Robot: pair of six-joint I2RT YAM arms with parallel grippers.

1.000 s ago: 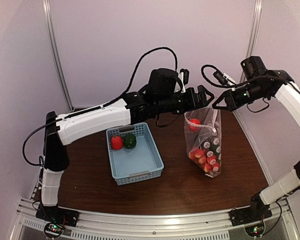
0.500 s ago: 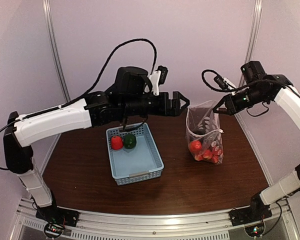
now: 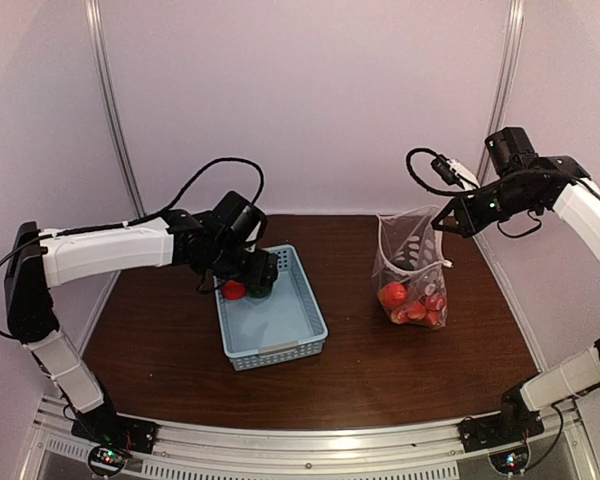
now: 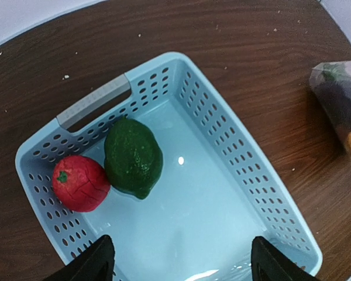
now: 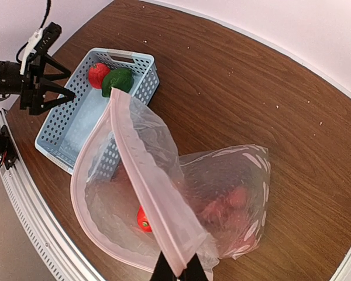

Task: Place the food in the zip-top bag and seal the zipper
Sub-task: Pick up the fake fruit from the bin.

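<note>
The polka-dot zip-top bag (image 3: 412, 262) stands upright on the table, mouth open, with red and yellow food in its bottom. My right gripper (image 3: 445, 222) is shut on the bag's mouth edge with the zipper strip (image 5: 149, 188) and holds it up. A red piece (image 5: 143, 220) shows inside the bag. A red tomato (image 4: 79, 182) and a green lime (image 4: 133, 157) lie at the far end of the light-blue basket (image 4: 240, 170). My left gripper (image 4: 178, 263) is open and empty just above the basket; in the top view it (image 3: 262, 272) hangs over the lime.
The basket (image 3: 280, 335) sits left of centre on the brown table, the bag to its right. The enclosure's pale walls stand close behind and at both sides. A metal rail runs along the near edge.
My left arm has swung back from the bag, to the left and down, and its open gripper is now over the basket. The bag has settled lower; the right gripper still holds its edge.
</note>
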